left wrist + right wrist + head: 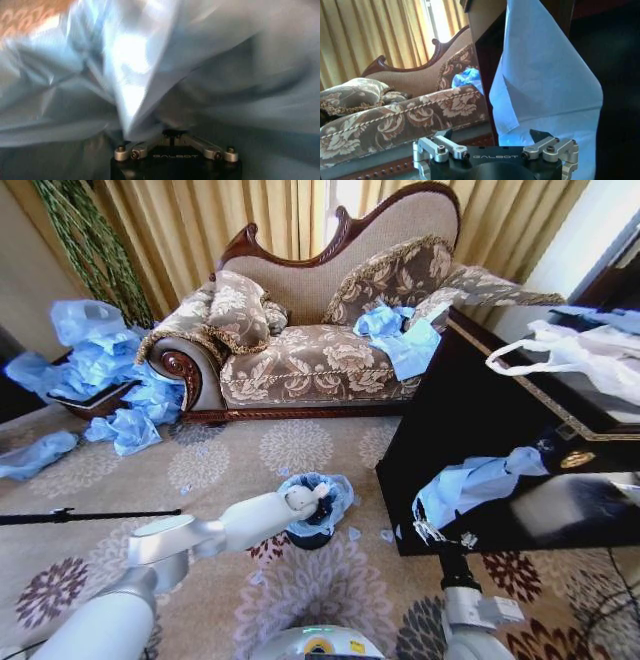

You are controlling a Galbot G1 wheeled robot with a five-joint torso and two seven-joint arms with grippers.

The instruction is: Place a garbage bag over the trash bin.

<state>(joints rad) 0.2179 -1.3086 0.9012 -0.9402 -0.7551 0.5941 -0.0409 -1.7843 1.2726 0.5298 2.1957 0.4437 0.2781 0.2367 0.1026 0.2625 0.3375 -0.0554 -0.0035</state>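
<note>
Left tool (pixel 303 500) pinches the garbage bag (pixel 335 498) hiding the trash bin (pixel 310 537); right tool (pixel 492 139) spread.

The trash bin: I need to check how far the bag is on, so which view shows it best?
The head view: the trash bin stands on the carpet with the garbage bag draped over its top, the left end effector at its rim. The left wrist view shows blurred blue plastic; the right wrist view faces the sofa.

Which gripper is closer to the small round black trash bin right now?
Left. The left gripper sits at the small round black trash bin, amid the light blue garbage bag. The right gripper is off beside the black cabinet.
</note>
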